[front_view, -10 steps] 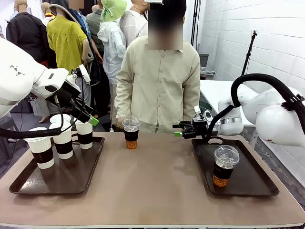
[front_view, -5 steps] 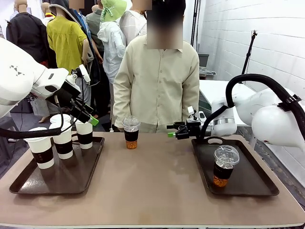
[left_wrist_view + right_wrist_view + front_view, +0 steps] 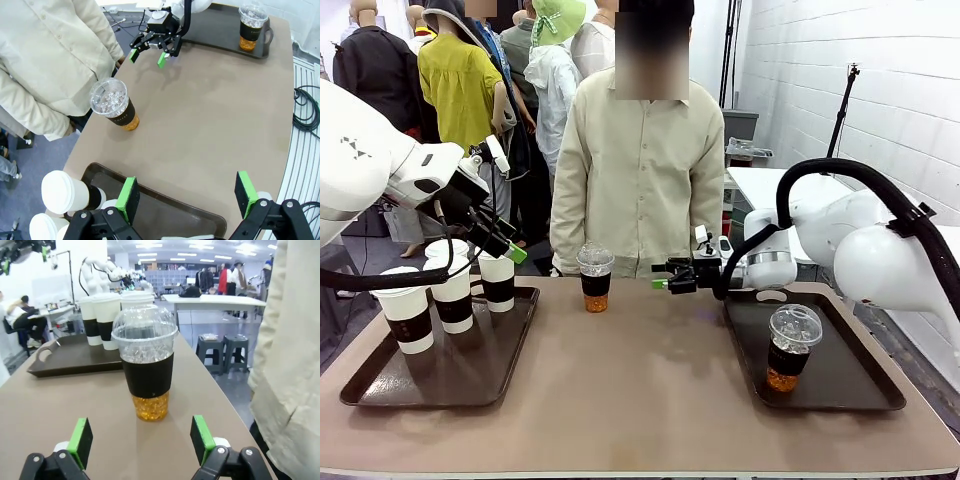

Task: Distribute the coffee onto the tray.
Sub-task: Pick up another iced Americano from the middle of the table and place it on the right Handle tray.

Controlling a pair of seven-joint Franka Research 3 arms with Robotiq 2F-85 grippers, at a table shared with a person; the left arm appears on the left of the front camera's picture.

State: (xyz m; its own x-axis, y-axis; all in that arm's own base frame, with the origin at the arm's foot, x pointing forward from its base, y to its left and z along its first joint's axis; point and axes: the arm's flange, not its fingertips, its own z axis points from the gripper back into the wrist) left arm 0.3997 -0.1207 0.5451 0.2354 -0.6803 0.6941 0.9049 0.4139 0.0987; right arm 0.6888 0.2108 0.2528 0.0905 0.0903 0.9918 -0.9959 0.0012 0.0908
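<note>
my right tool (image 3: 661,284) hangs over the counter (image 3: 650,400) near its far edge. its jaws are spread wide with nothing between them, and it is aimed at a dome-lidded iced coffee (image 3: 595,280). that cup stands just inside the far edge, in front of the person (image 3: 640,170); tool and cup are apart. a second iced coffee (image 3: 790,350) stands on the right tray (image 3: 840,395) by the counter's right edge. my left tool (image 3: 515,252), also spread and empty, hovers above the left tray (image 3: 470,380). this tray carries the lidded paper cups (image 3: 452,295): four as far as i can tell, one partly hidden.
</note>
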